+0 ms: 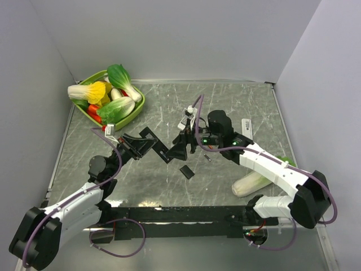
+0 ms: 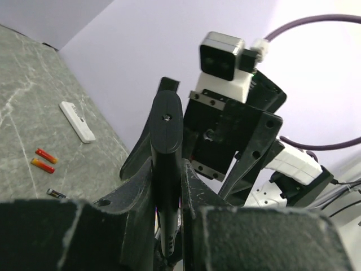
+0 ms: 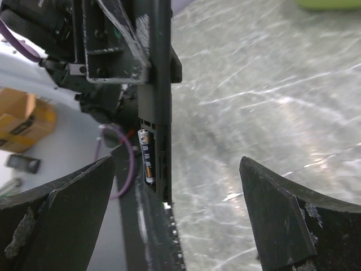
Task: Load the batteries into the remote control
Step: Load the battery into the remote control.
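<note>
Surroundings: I see a green basket (image 1: 141,107) of toy vegetables at 10 o'clock on the grey table (image 1: 237,101). A pale cabbage (image 1: 251,183) lies at 4 o'clock, against the right arm.
Table litter: a white remote (image 2: 77,121) lies flat at 2 o'clock from the grippers. A flat black piece (image 1: 186,171) lies at 6 o'clock, just below them.
Obstruction: from my left wrist camera, the right gripper's body stands directly behind the black remote (image 2: 167,132) and hides the table beyond.
Materials: the table is a marbled grey sheet with white veins. The black remote is a slim matte bar with a rounded end. The finger pads are scuffed black plastic.
Left gripper (image 2: 167,217): clamped on the black remote's front and back faces, holding it raised between the arms.
Right gripper (image 3: 176,164): fingers spread wide, apart from the remote, whose open compartment sits between them, nearer the left finger.
Seated battery (image 3: 148,164): a dark cylinder with a silvery cap and an orange band, lying lengthwise in the compartment.
Loose batteries: two orange-red batteries (image 2: 46,155) lie side by side and a dark battery (image 2: 56,193) lies near them, all close to the white remote and well apart from all the fingers.
</note>
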Robot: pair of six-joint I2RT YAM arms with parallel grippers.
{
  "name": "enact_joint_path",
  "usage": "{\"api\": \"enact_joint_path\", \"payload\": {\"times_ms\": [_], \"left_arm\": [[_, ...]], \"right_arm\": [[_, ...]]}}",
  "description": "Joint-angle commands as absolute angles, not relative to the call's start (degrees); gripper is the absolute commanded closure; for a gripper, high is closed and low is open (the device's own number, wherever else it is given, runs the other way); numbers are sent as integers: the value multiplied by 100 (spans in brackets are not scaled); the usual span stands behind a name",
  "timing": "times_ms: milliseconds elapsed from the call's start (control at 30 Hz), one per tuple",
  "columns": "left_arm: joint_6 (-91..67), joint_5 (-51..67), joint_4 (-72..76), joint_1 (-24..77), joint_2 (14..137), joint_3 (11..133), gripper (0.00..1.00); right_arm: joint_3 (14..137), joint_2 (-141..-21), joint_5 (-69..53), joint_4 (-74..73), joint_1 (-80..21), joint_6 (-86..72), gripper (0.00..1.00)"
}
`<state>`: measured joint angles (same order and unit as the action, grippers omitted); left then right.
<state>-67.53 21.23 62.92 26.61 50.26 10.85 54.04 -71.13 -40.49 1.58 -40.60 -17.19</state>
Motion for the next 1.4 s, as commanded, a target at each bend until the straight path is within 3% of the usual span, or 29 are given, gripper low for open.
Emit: {"api": "enact_joint_path", "payload": {"times_ms": [0,267,433,867,1000,1367], "left_arm": [[-6706,2469,6934,2689,5159,1371,98],[-6662,2531,7022,2733,5256,1415,98],[-6618,2522,7014,2777,5273,1459,98],[-6425,2443,6776,2865,5159,1520,98],[-6434,2408,6785,2865,5115,1512,98],[-6671,2048,7154,2857,5080,1433,98]], "right_arm": [[5616,-7268,-4544,684,-4034,-2284,0],[5607,-7497,-4755,1143,-4043,-2698,3],[5678,-7620,-4781,1143,-4095,-2786,14],[5695,-7717,-4702,1213,-4201,-2944,29],[5678,-7752,-4702,1142,-4201,-2909,40],[5388,-7752,-4702,1107,-4228,-2751,56]]}}
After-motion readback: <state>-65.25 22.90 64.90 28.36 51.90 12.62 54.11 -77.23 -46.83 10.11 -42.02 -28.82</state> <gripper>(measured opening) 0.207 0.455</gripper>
